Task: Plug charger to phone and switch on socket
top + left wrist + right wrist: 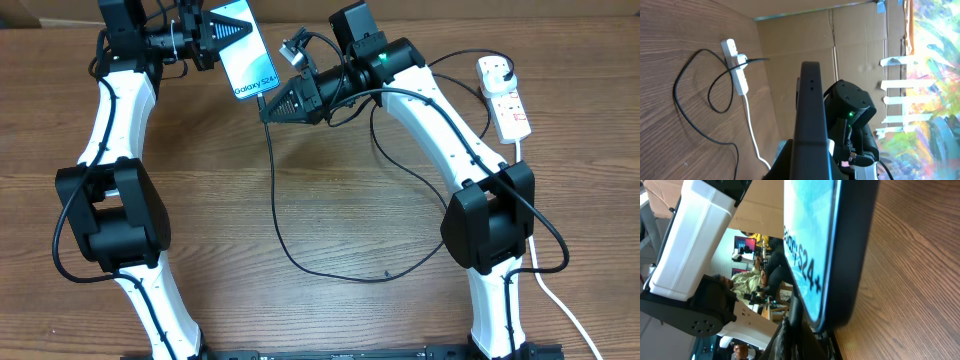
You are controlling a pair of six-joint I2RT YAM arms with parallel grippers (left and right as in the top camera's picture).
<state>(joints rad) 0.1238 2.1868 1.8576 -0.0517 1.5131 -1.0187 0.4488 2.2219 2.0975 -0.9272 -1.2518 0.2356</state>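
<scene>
My left gripper (218, 38) clamps the phone (245, 55) at the far edge, long axis toward my right gripper (272, 108) pinching the charger (272, 170).

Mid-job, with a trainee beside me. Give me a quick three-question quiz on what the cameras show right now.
1. True or false: the phone is free of both grippers.
2. The socket lies: A) on the robot's left side, B) on the robot's right side, C) midway between the grippers.
3. Which gripper holds the charger at the phone's labelled edge?
Key: 1 false, the left gripper clamps it. 2 B. 3 the right gripper.
</scene>
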